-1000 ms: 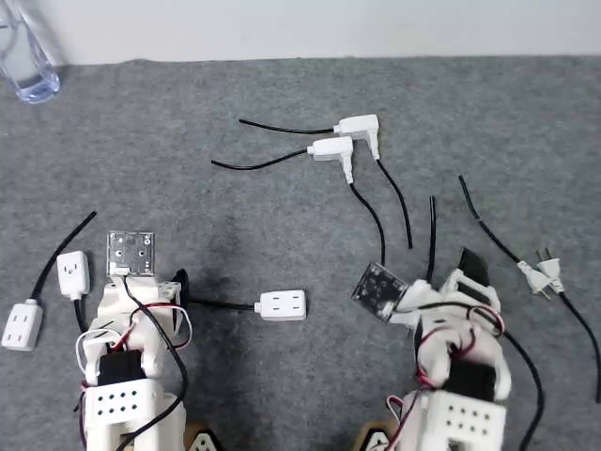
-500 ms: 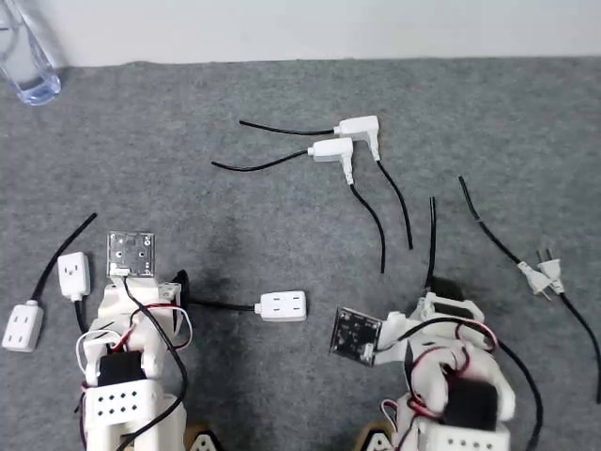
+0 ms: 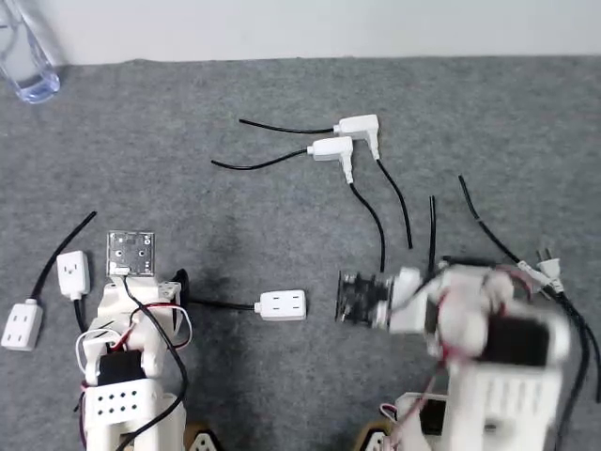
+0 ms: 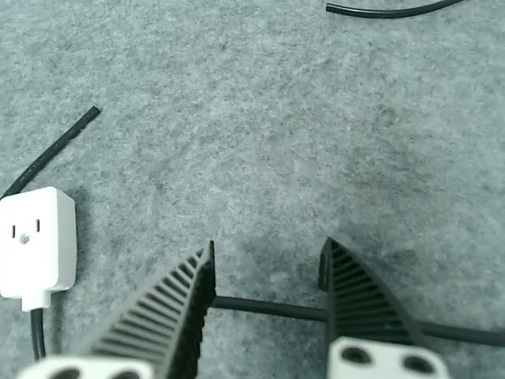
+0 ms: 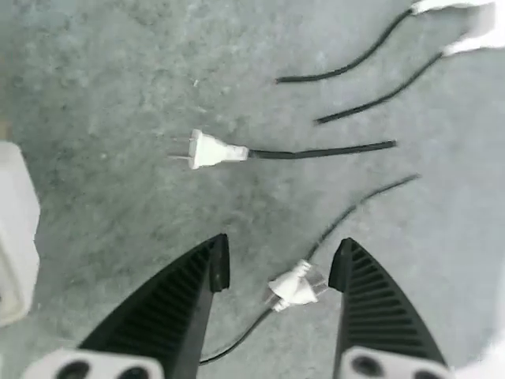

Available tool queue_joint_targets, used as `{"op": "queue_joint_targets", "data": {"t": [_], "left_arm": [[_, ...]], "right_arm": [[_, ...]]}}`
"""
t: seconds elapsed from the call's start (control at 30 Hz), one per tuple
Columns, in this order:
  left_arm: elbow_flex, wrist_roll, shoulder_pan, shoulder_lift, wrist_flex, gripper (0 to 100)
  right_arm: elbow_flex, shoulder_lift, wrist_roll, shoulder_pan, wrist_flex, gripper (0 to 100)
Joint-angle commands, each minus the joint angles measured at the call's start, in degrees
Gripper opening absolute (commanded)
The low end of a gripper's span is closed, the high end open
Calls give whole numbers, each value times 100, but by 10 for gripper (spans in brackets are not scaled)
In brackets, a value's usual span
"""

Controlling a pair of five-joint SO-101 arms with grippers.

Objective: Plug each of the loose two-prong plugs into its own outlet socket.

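We saw a grey mat (image 3: 169, 178) below a white wall (image 3: 329, 28), with a clear bottle (image 3: 26, 70) at its far corner. Since a second before, the right arm (image 3: 470, 324) had risen and swung across, while the left arm (image 3: 131, 357) had stayed put. The right gripper (image 5: 282, 251) hung with its fingers apart. Two crossed plugs lay beneath the gap, seemingly untouched, and a third plug (image 5: 207, 150) lay farther ahead. The left gripper (image 4: 268, 257) stood spread over a black cord (image 4: 268, 309), with a white socket (image 4: 35, 241) off to its side.
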Motion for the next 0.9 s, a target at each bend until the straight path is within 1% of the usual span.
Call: {"op": "queue_joint_targets", "data": {"t": [0.0, 0.2, 0.27, 0.4, 0.53, 0.63, 0.8, 0.87], "left_arm": [[-66, -26, -18, -62, -176, 203], [-66, -26, -18, -62, -176, 203], [-66, -26, -18, -62, -176, 203], [-48, -26, -18, -62, -281, 203], [-48, -26, 0, -62, -290, 203], [-40, -26, 114, -62, -273, 203], [-40, -35, 105, -62, -273, 203], [-40, -158, 123, -62, -264, 203]], "right_arm": [[-369, 1253, 879, 268, 242, 203], [-492, 2941, 3305, 848, 154, 203], [-642, 3407, 3868, 1033, 66, 203], [-1125, 4215, 4642, 1218, 22, 203], [-1670, 5007, 5081, 1156, 22, 203], [-1987, 5622, 5090, 927, 22, 203], [-2646, 6484, 5134, 778, 4, 203], [-2884, 6844, 5266, 716, -127, 203]]}}
